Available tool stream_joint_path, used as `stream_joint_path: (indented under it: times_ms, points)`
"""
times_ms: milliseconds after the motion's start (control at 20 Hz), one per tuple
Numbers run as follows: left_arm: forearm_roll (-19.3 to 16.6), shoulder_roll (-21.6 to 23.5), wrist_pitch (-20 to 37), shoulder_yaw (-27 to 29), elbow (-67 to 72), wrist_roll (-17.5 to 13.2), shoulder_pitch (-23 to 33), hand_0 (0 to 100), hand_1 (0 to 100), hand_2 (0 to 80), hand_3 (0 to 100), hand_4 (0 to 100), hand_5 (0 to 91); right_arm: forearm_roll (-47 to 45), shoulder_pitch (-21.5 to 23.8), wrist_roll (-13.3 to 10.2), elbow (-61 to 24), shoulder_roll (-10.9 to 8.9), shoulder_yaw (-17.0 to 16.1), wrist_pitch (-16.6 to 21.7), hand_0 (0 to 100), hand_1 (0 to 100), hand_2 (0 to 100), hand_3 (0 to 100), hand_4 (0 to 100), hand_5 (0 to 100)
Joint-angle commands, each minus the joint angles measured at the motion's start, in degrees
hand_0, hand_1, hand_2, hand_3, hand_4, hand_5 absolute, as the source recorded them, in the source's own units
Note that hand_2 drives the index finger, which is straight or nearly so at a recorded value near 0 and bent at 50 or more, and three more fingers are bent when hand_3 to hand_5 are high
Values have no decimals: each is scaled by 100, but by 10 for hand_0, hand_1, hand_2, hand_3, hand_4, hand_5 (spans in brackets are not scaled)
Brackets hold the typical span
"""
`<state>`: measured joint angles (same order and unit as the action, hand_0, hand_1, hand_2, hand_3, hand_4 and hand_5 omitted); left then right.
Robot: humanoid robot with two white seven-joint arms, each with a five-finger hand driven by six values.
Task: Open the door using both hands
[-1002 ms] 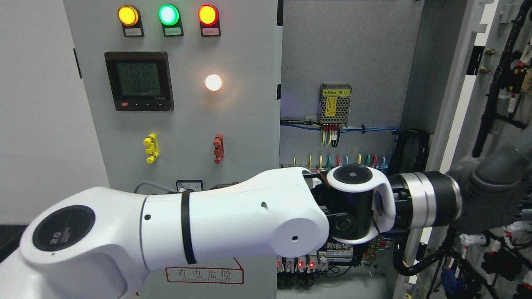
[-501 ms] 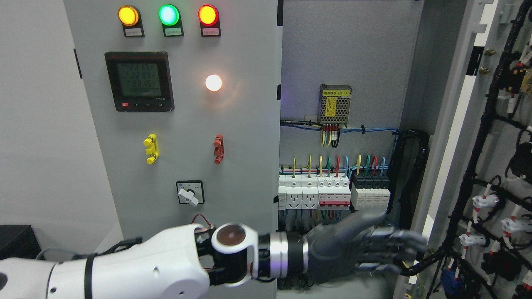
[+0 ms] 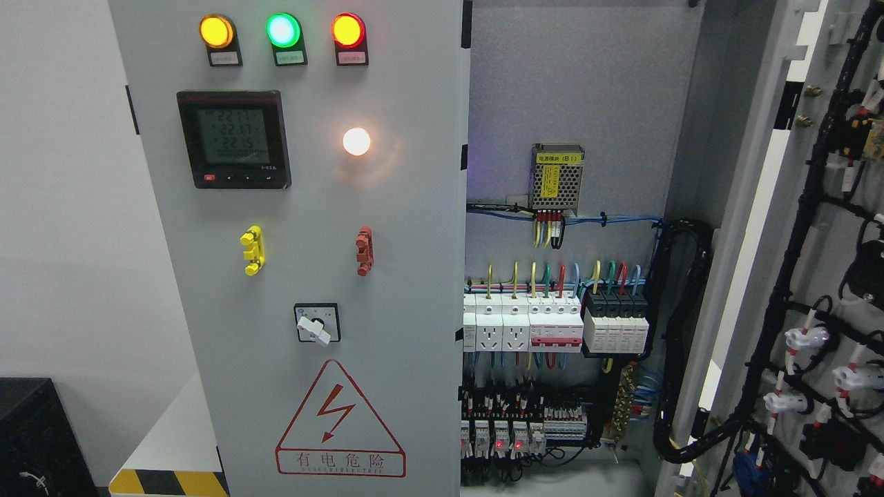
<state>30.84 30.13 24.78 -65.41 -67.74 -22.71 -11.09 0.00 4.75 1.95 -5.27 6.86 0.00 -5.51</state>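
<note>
The grey electrical cabinet has its right door (image 3: 822, 228) swung wide open at the picture's right, its inner face carrying black cable bundles and white connectors. The cabinet interior (image 3: 559, 207) is exposed, with a power supply (image 3: 558, 175), rows of breakers (image 3: 552, 324) and terminal blocks (image 3: 518, 421). The left door (image 3: 304, 241) stands flat and shut, bearing three indicator lamps (image 3: 283, 31), a digital meter (image 3: 233, 139), a lit white lamp (image 3: 356, 141), yellow and red handles, a rotary switch (image 3: 317, 323) and a warning triangle (image 3: 340, 421). Neither robot hand nor arm shows.
A white wall (image 3: 62, 207) fills the left. A black box (image 3: 38, 442) sits at the lower left, beside a yellow-and-black striped floor edge (image 3: 166, 482). Thick black cabling (image 3: 684, 345) loops along the right edge of the cabinet interior.
The left arm and its grey hand, which reached across toward the open right door, dropped low and then left the picture. The view has shifted slightly upward.
</note>
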Motion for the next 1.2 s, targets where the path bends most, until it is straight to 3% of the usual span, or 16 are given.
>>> stream_joint_path:
  times_ms: [0,100,250,301,401,501,751,902,1002,1102,1152]
  points:
    - [-1544,-2387,62,3937,6617,12,1286,0,0,0,0,0,0,61,0,-2,-1,0,-26,-3,0,0,0,0,0,0]
    - [-1537,-2652,35,4106,7448,47,1311,0,0,0,0,0,0,61,0,-2,-1,0,-26,-3,0,0,0,0,0,0]
    - [-1520,-2749,-122,4412,7565,257,1591,0,0,0,0,0,0,61,0,-2,-1,0,-26,-3,0,0,0,0,0,0]
    - [-1528,-2784,-219,4544,7548,511,1645,0,0,0,0,0,0,61,0,-2,-1,0,-26,-3,0,0,0,0,0,0]
    - [-1528,-2829,-630,4633,7504,1344,1646,0,0,0,0,0,0,61,0,-2,-1,0,-26,-3,0,0,0,0,0,0]
    - [-1511,-2837,-1009,4651,7495,1725,1646,0,0,0,0,0,0,61,0,-2,-1,0,-26,-3,0,0,0,0,0,0]
    - [-1520,-2960,-1151,5362,7478,1743,1646,0,0,0,0,0,0,61,0,-2,-9,0,-26,-3,0,0,0,0,0,0]
    - [-1520,-3074,-1423,5389,7337,1761,1637,0,0,0,0,0,0,44,70,-2,-254,-44,-53,6,0,0,0,0,0,0]
    - [-1528,-3162,-1459,5381,7337,1761,1637,0,0,0,0,0,0,53,227,-2,-1303,-88,-44,23,0,0,0,0,0,0]
    - [-1537,-3276,-1459,5381,7337,1779,1637,0,0,0,0,0,0,53,832,-2,-3419,-193,-35,23,0,0,0,0,0,0]
    - [-1555,-3312,-1459,5372,7337,1787,1637,0,0,0,0,0,0,44,1218,-2,-4768,-428,-18,23,0,0,0,0,0,0]
